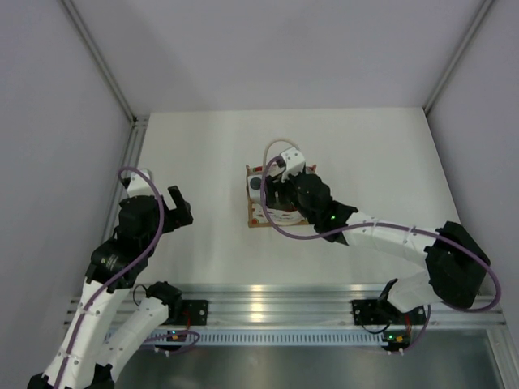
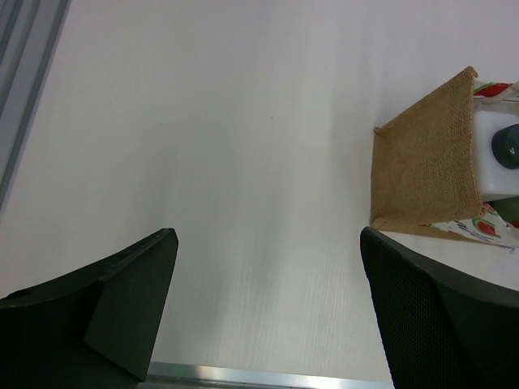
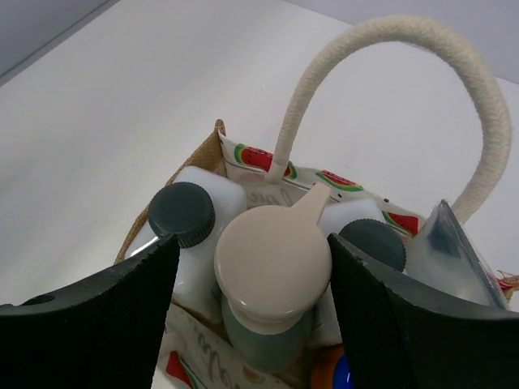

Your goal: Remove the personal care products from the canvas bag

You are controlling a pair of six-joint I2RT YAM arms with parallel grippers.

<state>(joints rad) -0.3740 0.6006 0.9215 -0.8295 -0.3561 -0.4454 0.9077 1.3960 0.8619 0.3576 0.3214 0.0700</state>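
The canvas bag (image 1: 258,212) stands mid-table, its cream handle (image 3: 422,49) looped above it. Inside, the grey-green bottle (image 3: 268,336) with its beige cap (image 3: 272,255) stands between two white bottles with dark grey caps (image 3: 182,212) (image 3: 373,243). The orange bottle with its blue top (image 3: 345,374) peeks out at the bottom edge. My right gripper (image 3: 253,243) is open, its fingers either side of the beige cap, at the bag's mouth (image 1: 272,190). My left gripper (image 2: 268,267) is open and empty over bare table, left of the bag (image 2: 422,162).
A translucent grey piece (image 3: 450,259) sticks up at the bag's right side. An aluminium rail (image 1: 268,296) runs along the near table edge. White enclosure walls stand left, right and behind.
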